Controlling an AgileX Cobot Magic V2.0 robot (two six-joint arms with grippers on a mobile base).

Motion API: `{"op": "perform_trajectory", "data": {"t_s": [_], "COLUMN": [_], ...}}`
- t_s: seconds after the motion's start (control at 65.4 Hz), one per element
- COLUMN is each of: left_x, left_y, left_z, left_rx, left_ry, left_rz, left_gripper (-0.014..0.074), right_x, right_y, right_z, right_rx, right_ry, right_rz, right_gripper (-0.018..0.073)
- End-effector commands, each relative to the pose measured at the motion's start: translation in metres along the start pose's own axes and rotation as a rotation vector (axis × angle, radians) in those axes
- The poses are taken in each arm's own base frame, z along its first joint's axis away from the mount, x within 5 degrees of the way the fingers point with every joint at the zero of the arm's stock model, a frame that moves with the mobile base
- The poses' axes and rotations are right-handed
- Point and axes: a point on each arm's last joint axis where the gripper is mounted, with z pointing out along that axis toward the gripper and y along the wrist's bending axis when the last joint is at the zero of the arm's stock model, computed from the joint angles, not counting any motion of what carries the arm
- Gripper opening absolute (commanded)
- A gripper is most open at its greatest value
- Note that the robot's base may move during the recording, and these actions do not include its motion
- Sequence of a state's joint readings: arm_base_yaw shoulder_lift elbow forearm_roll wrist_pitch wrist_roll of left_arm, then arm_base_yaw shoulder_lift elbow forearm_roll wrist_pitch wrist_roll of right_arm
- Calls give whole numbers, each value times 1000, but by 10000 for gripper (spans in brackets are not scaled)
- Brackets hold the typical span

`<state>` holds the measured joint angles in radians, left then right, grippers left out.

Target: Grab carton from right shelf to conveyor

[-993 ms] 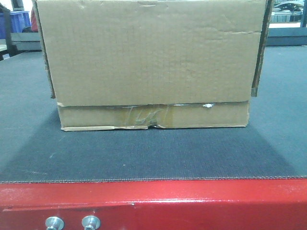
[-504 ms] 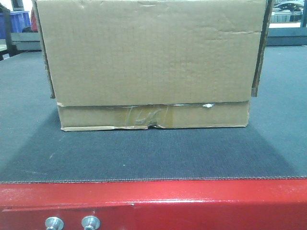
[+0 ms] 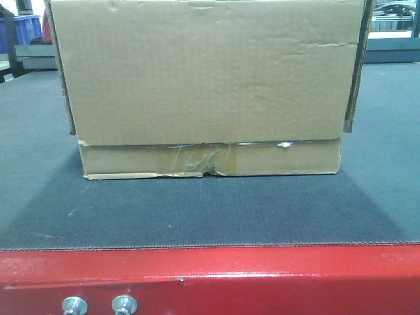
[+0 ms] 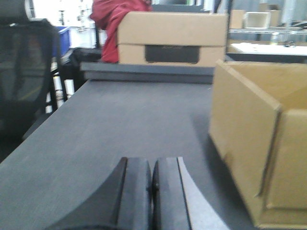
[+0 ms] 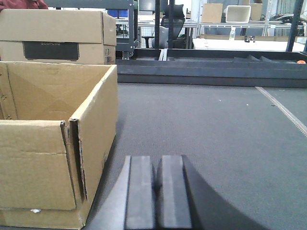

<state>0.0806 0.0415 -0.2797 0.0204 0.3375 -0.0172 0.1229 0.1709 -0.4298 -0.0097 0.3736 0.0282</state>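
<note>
The carton (image 3: 207, 79), a large brown cardboard box with wrinkled tape along its torn lower seam, rests on the dark grey conveyor belt (image 3: 210, 210) behind the red frame edge (image 3: 210, 275). In the left wrist view the carton (image 4: 249, 143) stands to the right of my left gripper (image 4: 152, 165), which is shut and empty over the belt. In the right wrist view the open-topped carton (image 5: 53, 143) stands to the left of my right gripper (image 5: 156, 163), also shut and empty. Neither gripper touches the carton. The right shelf is out of view.
A smaller cardboard box with a black panel (image 4: 171, 38) sits beyond the belt's far end and also shows in the right wrist view (image 5: 55, 37). A black chair (image 4: 24, 81) stands left of the conveyor. Two silver bolts (image 3: 98, 305) sit in the red frame. Racks and tables stand behind.
</note>
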Motion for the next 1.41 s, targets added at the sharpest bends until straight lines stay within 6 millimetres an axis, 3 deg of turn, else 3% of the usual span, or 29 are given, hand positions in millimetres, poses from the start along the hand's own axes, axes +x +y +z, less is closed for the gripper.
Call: {"op": "perform_trajectory", "data": {"t_s": [0.0,0.168,0.229,1.116,1.253,1.391], "left_x": [21,65,60,63,63,63], "left_y": [0,0,0,0,0,0], "left_z": [3,16,16,16,16,16], "left_rx": [-9,-7,-7,-7,-7,-7], "left_ry": [-25,-24,-94,-64,-64,-64], "left_rz": [-2,-2,-2,-2,-2,-2], "left_gripper": [4,4,4,4,4,4], "right_x": [-2,-2,-2,-1,15,48], "right_y": [0,0,0,-1,-4,-6], "right_z": [-1,-1,-1,-1,3,6], "right_rx": [4,4,4,21,69,107], "right_ry": [-32,-35,-35,-28,-18,-56], "right_rz": [-16,-16,-16,-36,-29,-11], "right_gripper": [-67,-67,-67,-67,-67,-67]}}
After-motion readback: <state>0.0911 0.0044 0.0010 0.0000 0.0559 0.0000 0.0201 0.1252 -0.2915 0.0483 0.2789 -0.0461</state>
